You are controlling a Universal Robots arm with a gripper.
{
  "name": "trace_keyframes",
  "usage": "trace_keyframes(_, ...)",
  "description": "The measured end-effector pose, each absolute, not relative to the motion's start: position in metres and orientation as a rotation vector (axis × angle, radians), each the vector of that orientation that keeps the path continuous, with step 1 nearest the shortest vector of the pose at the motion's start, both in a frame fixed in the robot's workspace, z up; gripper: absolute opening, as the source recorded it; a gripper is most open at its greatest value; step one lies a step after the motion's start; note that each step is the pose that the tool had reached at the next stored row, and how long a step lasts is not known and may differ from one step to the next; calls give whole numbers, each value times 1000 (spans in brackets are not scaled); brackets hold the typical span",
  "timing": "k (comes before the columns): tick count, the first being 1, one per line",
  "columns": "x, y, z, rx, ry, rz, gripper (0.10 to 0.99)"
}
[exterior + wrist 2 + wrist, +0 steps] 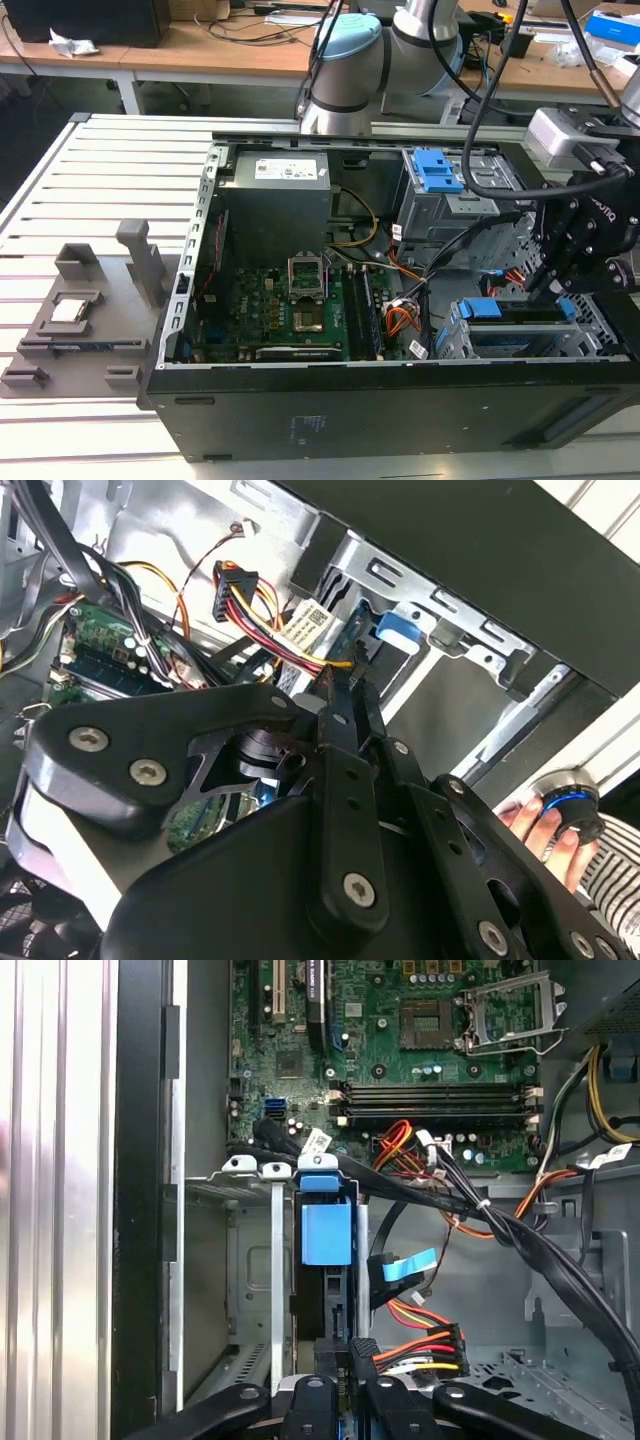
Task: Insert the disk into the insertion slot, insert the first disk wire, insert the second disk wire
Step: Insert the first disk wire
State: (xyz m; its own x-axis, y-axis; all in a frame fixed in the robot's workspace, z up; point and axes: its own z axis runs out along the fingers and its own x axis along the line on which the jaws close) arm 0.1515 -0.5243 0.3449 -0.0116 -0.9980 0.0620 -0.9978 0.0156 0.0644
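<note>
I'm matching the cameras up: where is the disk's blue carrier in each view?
Exterior view: disk's blue carrier in the low silver cage, exterior view's right.
Second wrist view: carrier beside the white cable tag.
First wrist view: carrier next to the same tag.
Shared landmark: green motherboard.

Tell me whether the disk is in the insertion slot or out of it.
In: the disk, its blue carrier showing, sits between the silver walls of the insertion slot.

The silver arm (425, 35) has pale blue joint caps (350, 40), and its black gripper (347, 692), trailing black cables (478, 112), is dotted with silver screws (148, 771).
</note>
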Motion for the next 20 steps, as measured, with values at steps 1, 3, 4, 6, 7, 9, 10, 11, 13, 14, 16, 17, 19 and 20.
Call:
trace_keyframes(1,151,-524,345,2144,-2173,-4,180)
trace_keyframes(3,152,-524,345,2143,-2173,-3,180)
trace_keyframes(4,152,-524,345,2141,-2175,-4,180)
trace_keyframes(6,152,-524,344,2130,-2186,-4,180)
trace_keyframes(7,152,-524,344,2120,-2196,-5,180)
trace_keyframes(9,152,-524,344,2098,-2217,-6,180)
trace_keyframes(10,152,-524,344,2082,-2232,-7,180)
trace_keyframes(11,152,-524,344,2072,-2241,-8,180)
trace_keyframes(13,152,-524,344,2071,-2242,-8,180)
trace_keyframes(14,152,-524,345,2071,-2242,-8,180)
trace_keyframes(16,152,-524,345,2072,-2241,-8,180)
trace_keyframes(17,152,-525,345,2071,-2241,-8,180)
trace_keyframes(19,152,-526,345,2072,-2241,-8,180)
trace_keyframes(20,152,-526,345,2072,-2241,-8,180)
